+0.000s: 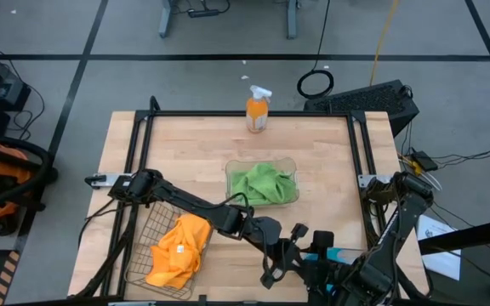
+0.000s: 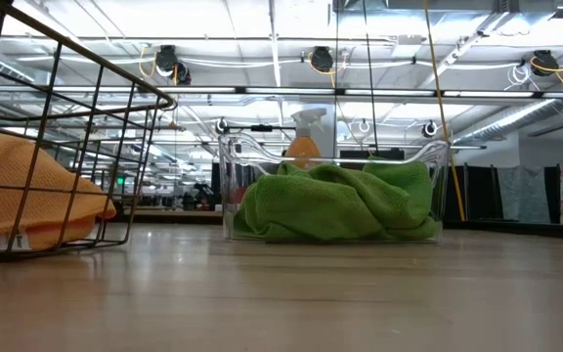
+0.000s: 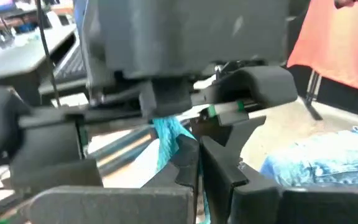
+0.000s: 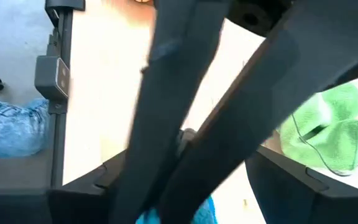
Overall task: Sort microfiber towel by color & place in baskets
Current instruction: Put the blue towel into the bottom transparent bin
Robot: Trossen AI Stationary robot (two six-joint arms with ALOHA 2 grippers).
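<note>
Sky-blue towel (image 3: 166, 134) bunched, left pincer (image 3: 194, 163) pinching it, right pincer (image 4: 166, 214) spread.

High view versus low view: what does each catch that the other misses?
Only the high view: both arms meeting at the near edge, the left gripper shut on a blue towel, the right gripper beside it, and the table's whole top.

Only the low view: the room's ceiling behind.

Both: orange towels in the wire basket, green towels in a clear basket, the spray bottle behind.
</note>
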